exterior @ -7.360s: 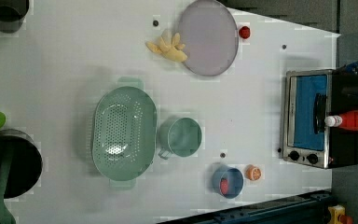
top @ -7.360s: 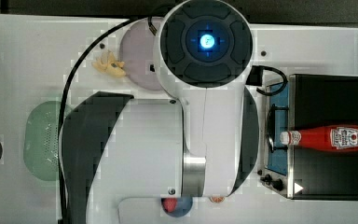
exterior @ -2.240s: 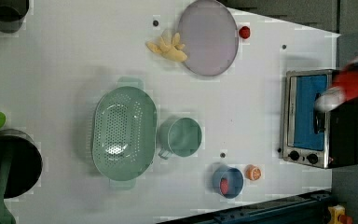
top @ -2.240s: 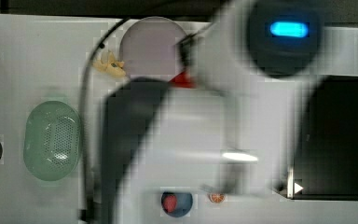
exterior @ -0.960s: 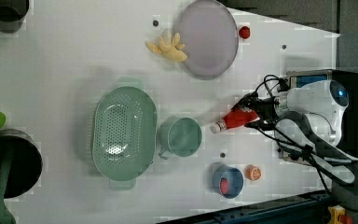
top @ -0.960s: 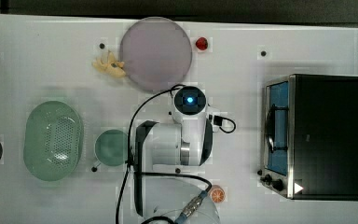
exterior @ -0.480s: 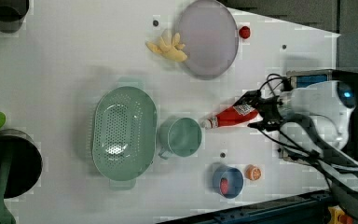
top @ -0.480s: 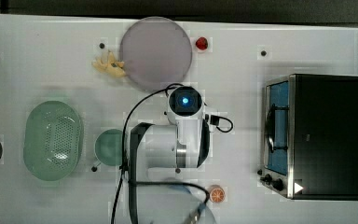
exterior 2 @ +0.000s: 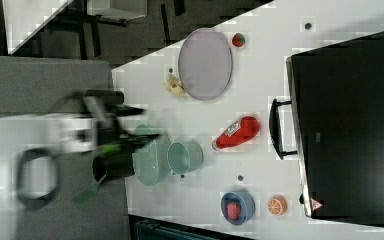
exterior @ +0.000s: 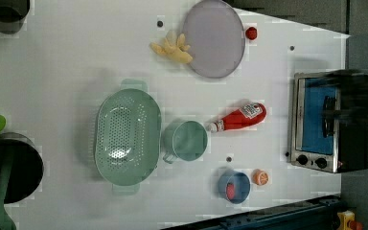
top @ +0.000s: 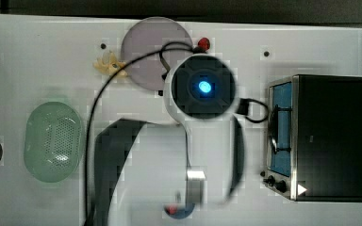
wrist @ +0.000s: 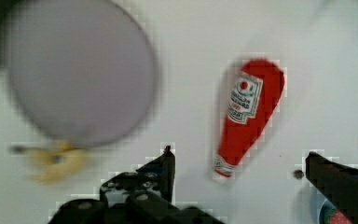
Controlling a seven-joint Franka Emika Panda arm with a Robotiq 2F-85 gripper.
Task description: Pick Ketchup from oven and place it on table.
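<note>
The ketchup (exterior: 239,117) lies flat on the worktop (exterior: 76,57), between the oven (exterior: 318,122) and the green cup (exterior: 186,140), cap toward the cup. The gripper (wrist: 240,163) hangs above it, fingers (wrist: 161,170) wide apart, holding nothing.

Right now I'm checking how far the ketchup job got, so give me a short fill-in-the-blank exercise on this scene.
1. The ketchup lies on its side on the ____, not in the oven.
2. In the left view, its white cap points toward the green ____.
3. The gripper is ____, holding nothing.
4. In the left view, the strawberry in the blue ____ sits beside an orange slice.

Missing words: table; mug; open; bowl
</note>
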